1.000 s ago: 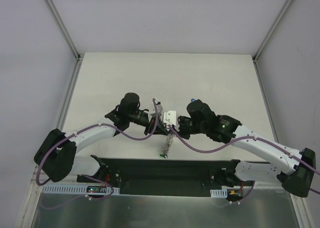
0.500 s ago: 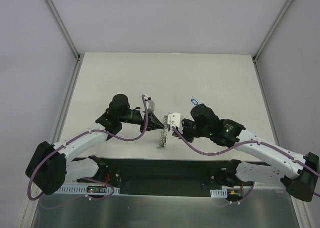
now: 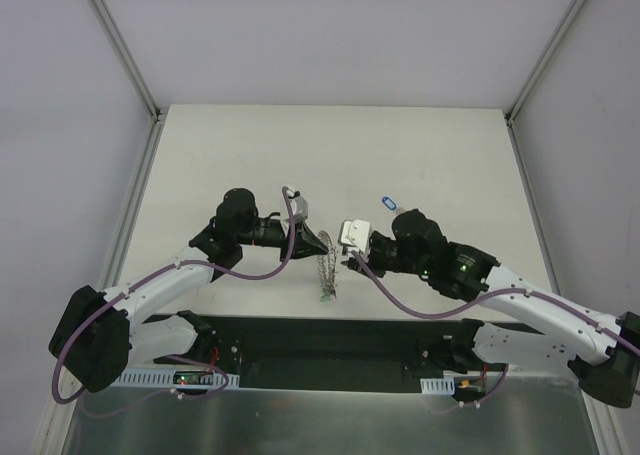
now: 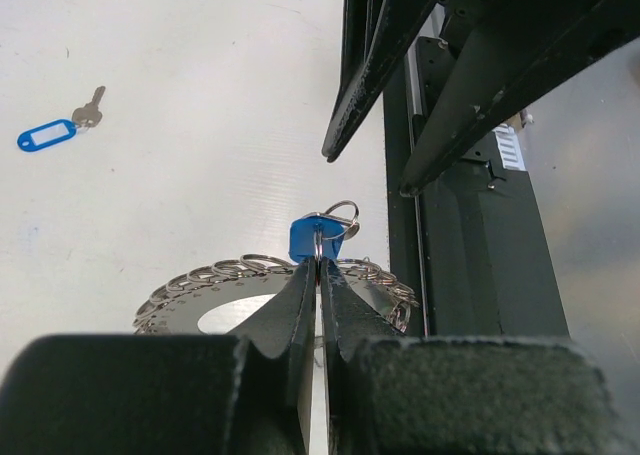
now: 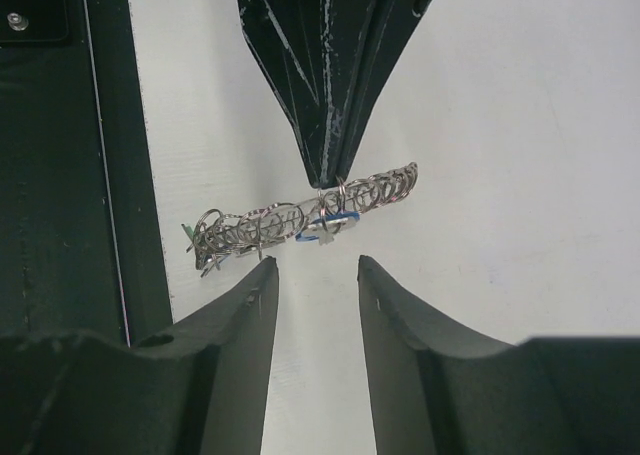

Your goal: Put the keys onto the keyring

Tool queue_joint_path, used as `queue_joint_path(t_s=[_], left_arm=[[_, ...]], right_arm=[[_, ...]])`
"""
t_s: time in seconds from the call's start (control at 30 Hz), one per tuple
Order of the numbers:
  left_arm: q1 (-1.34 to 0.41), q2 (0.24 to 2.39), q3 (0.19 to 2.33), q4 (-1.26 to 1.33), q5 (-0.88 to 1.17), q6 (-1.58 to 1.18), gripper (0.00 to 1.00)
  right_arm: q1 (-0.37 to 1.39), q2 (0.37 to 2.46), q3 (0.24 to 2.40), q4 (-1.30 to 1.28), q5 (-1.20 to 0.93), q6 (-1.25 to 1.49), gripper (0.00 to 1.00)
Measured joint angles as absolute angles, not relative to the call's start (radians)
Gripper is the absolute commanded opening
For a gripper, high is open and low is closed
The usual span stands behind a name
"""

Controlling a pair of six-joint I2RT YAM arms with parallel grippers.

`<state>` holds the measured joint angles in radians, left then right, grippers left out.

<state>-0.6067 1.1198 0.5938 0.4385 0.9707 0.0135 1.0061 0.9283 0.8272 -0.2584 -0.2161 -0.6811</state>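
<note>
My left gripper (image 4: 319, 265) is shut on the rim of the keyring (image 4: 200, 285), a large silvery ring edged with small coils, and holds it edge-up well above the table (image 3: 327, 271). A blue-headed key (image 4: 318, 237) hangs on the ring right at the jaw tips. In the right wrist view the keyring (image 5: 260, 225) spans across, with the blue key (image 5: 330, 221) near its middle and a green piece (image 5: 190, 237) at its left end. My right gripper (image 5: 313, 267) is open and empty, just short of the ring and facing the left fingers (image 5: 325, 75). A key with a blue tag (image 3: 387, 202) lies loose on the table.
The black base rail (image 3: 330, 340) runs along the near table edge, below the ring. The loose blue tag also shows in the left wrist view (image 4: 47, 134), far left. Grey walls enclose the white table (image 3: 250, 145) on three sides.
The two grippers, close together at the ring a second ago, have drawn slightly apart. The left arm moved slightly left with the ring. The right gripper is off the ring and stands open.
</note>
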Motion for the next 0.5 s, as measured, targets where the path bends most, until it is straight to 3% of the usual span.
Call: queue_joint_path(t_s=[0.5], left_arm=[[-0.607, 1.118, 0.594, 0.406, 0.959, 0.014, 0.0]], right_arm=[[1.045, 1.052, 0.887, -0.22, -0.174, -0.738, 0.34]])
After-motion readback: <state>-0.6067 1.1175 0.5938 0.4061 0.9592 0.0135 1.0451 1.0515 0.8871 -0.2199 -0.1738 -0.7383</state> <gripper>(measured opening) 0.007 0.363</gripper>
